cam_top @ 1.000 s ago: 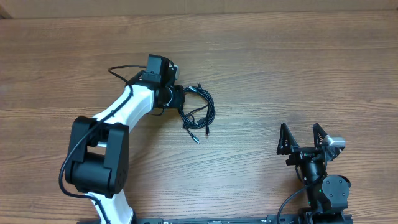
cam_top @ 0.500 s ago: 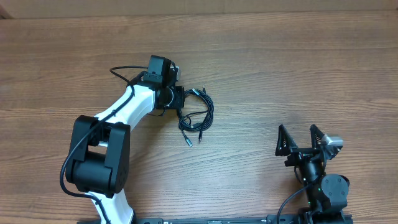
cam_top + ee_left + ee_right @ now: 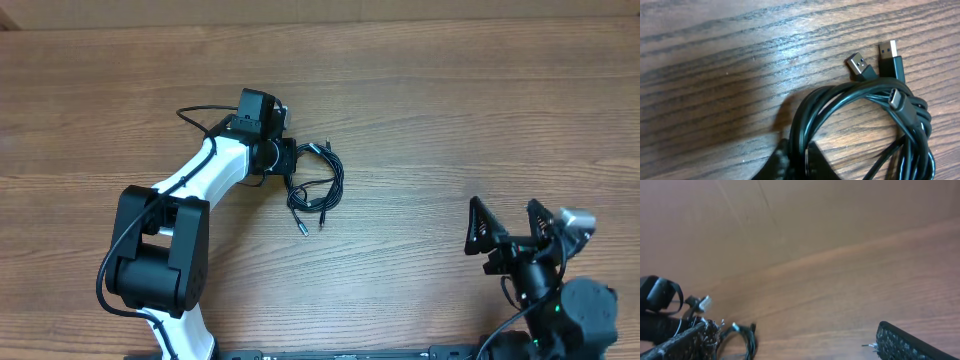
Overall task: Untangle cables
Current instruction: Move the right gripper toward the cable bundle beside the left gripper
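Observation:
The cables (image 3: 320,183) are thin black cords coiled in a loose bundle on the wooden table, with plug ends trailing toward the front. In the left wrist view the cables (image 3: 855,100) show two USB plugs and a smaller plug on top of the loop. My left gripper (image 3: 289,165) sits at the bundle's left edge. The left gripper (image 3: 799,152) is shut on a few strands of the loop. My right gripper (image 3: 504,212) stands open at the front right, well away from the bundle. Nothing lies between the right gripper's (image 3: 792,332) fingers, and the cables (image 3: 746,336) appear far off at the left.
The left arm's white links (image 3: 205,175) stretch from the front left base toward the bundle, with a thicker black wire (image 3: 195,112) looping behind the wrist. Bare wooden table (image 3: 450,110) surrounds the bundle on the right and far side.
My left gripper has shut on the cable loop, and the plug ends shifted slightly left. The right arm moved up and a little to the right, still open.

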Tool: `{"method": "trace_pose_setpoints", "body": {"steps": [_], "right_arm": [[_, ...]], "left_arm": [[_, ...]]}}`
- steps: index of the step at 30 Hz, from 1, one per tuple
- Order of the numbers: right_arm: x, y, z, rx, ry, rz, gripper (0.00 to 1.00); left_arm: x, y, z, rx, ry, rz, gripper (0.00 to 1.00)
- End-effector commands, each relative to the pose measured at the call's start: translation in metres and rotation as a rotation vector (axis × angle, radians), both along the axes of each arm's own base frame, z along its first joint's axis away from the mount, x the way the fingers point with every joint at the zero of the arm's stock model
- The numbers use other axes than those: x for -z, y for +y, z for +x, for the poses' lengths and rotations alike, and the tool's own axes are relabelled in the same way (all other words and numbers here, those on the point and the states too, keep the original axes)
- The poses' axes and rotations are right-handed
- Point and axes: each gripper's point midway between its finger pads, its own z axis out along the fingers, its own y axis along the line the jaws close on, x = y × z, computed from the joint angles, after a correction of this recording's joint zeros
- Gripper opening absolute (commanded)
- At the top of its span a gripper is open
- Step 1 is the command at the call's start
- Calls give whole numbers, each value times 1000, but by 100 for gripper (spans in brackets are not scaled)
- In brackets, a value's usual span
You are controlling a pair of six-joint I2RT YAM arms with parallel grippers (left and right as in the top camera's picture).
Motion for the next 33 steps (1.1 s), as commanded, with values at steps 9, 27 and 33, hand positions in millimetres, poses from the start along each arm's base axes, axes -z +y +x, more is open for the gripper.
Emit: {"method": "trace_pose_setpoints", "body": {"steps": [9,27,33], "right_arm": [[-6,64,29,-339,213,139,100],[103,110,59,-327,840,597,29],[156,139,56,-358,1028,562,38]], "left_arm": [[4,-6,-4,10,17,-20,4],[-11,-42,-19,79,85,-242,4],[-10,-41,-18,76,82,-235,4]]}}
